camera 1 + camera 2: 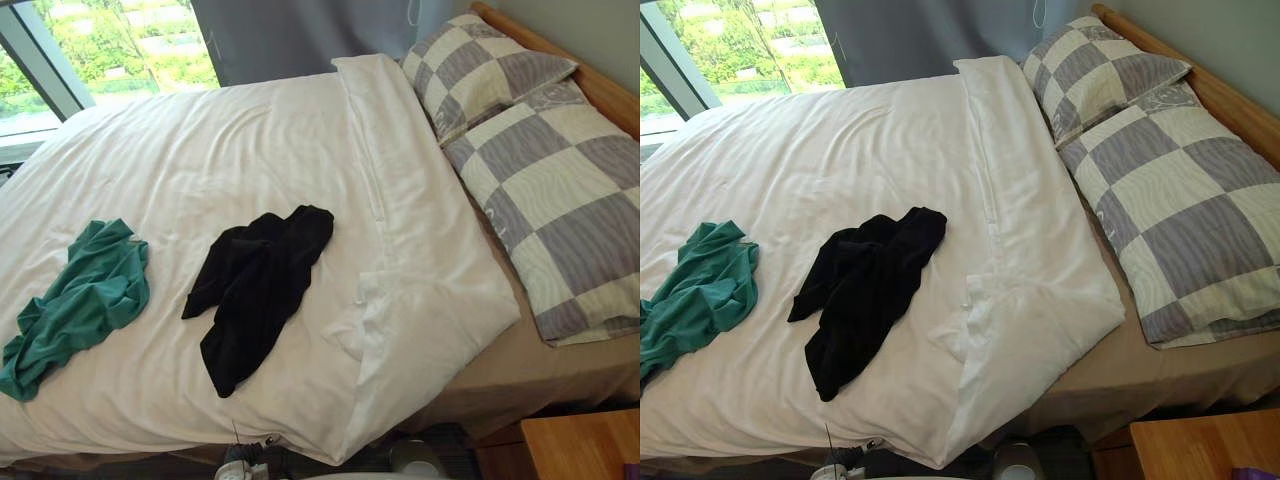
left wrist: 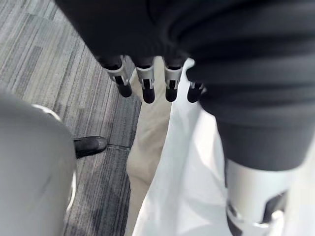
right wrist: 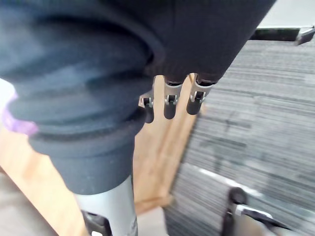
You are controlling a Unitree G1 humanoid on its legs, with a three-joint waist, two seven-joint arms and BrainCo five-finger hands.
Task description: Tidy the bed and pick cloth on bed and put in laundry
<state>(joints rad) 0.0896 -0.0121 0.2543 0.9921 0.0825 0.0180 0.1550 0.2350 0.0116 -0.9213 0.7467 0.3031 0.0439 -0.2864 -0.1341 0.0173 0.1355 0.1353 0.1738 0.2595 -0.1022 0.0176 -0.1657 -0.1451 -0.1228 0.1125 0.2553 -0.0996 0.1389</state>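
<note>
A crumpled black cloth (image 1: pixel 258 285) lies in the middle of the white duvet (image 1: pixel 200 140). A green cloth (image 1: pixel 80 300) lies bunched near the duvet's left edge. The duvet's top edge is folded back beside the pillows, and its near corner (image 1: pixel 400 310) is rumpled. My left hand (image 2: pixel 147 83) hangs by the bed's side over grey carpet, fingers straight and holding nothing. My right hand (image 3: pixel 170 101) hangs beside a wooden nightstand (image 3: pixel 157 162), fingers straight and empty too.
Two grey-and-cream checked pillows (image 1: pixel 560 200) lie against the wooden headboard (image 1: pixel 600 85) at the right. A beige sheet (image 1: pixel 520 370) shows under the duvet. The nightstand (image 1: pixel 585 445) stands at the lower right. A window (image 1: pixel 100 50) and a grey curtain (image 1: pixel 300 30) are beyond the bed.
</note>
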